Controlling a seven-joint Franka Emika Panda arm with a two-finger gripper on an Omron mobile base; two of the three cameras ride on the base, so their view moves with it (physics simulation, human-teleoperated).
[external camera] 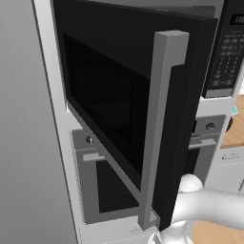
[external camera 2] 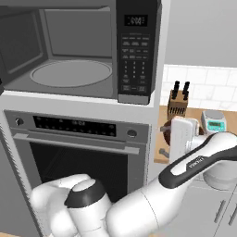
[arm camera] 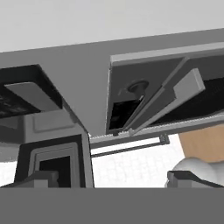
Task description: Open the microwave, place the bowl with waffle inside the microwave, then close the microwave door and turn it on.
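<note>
STEP: door opening done | microwave door (external camera: 119, 105) swung wide, microwave (external camera 2: 69, 55) cavity bare above oven (external camera 2: 78, 152) | pincer (arm camera: 109, 181) fully spread, holding nothing | LEFT: load bowl, close, start.

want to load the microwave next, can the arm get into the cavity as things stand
Probably yes. The microwave door is swung wide, and in the right base view the cavity with its turntable lies bare, nothing across its mouth. The gripper is open and holds nothing.
</note>
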